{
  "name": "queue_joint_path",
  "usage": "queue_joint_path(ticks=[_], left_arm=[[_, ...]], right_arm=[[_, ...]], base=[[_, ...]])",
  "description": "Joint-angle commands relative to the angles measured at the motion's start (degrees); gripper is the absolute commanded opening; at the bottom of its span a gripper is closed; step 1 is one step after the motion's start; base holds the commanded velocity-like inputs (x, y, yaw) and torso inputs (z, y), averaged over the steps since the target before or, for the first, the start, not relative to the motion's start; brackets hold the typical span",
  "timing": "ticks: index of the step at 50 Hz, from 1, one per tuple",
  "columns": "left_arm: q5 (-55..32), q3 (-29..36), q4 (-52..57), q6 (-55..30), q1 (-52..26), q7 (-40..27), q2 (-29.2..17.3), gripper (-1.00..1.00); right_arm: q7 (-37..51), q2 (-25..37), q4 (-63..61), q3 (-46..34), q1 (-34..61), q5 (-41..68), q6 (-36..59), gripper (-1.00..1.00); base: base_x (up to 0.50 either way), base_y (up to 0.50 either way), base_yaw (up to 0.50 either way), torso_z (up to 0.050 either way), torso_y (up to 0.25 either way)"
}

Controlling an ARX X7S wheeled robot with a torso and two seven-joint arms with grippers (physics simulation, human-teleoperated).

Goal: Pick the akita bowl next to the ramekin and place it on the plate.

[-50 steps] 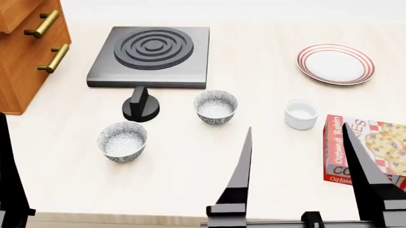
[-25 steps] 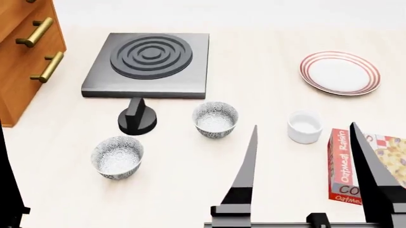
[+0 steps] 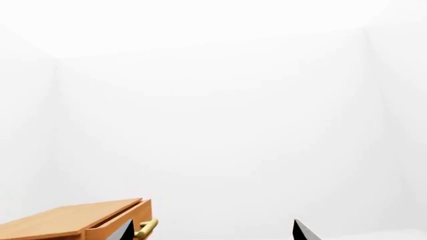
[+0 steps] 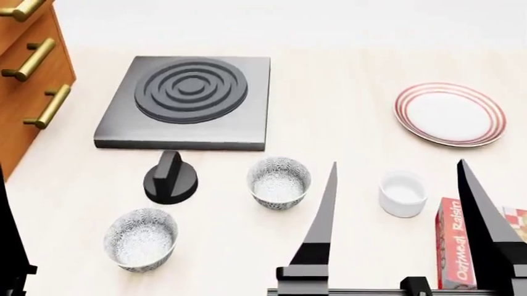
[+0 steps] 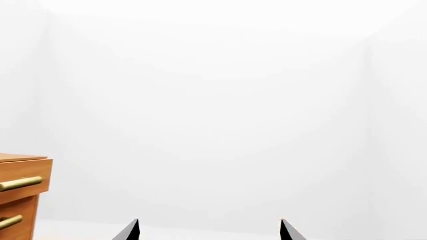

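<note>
The right pincer (image 4: pixel 399 203) stands wide open and empty, its two dark fingers rising at the near edge of the head view; the left pincer (image 3: pixel 213 231) also shows parted tips with nothing between them. The akita bowl (image 4: pixel 279 182) sits upright on the counter (image 4: pixel 329 129), near the ramekin (image 4: pixel 403 193) on the side away from the cookie box (image 4: pixel 455 243). The plate (image 4: pixel 450 114) lies beyond the ramekin; a twin bowl (image 4: pixel 140 238) lies well apart; best descend over the bowl's rim, clear of the ramekin.
</note>
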Motion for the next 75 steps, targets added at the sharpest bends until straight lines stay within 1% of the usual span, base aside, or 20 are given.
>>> queue_joint_path(ticks=[1,48,75], left_arm=[[-0.23,0.78,-0.21,0.3,-0.77,-0.33,-0.24,1.0],[0.25,3.23,-0.68,2.01,-1.51,-1.17,-1.3,1.0],[0.12,4.1,-0.59,2.46,-2.34,-1.42,-1.72,1.0]], right_arm=[[0.5,0.57,0.39,-0.51,0.19,0.33,-0.78,1.0],[1.13,2.08,1.85,-2.07,-0.63,-0.08,-4.25,1.0],[1.76,2.47,1.53,-2.8,-0.03,-0.07,-4.5,1.0]], base=[[0.14,0.0,0.0,0.0,0.0],[0.14,0.0,0.0,0.0,0.0],[0.14,0.0,0.0,0.0,0.0]])
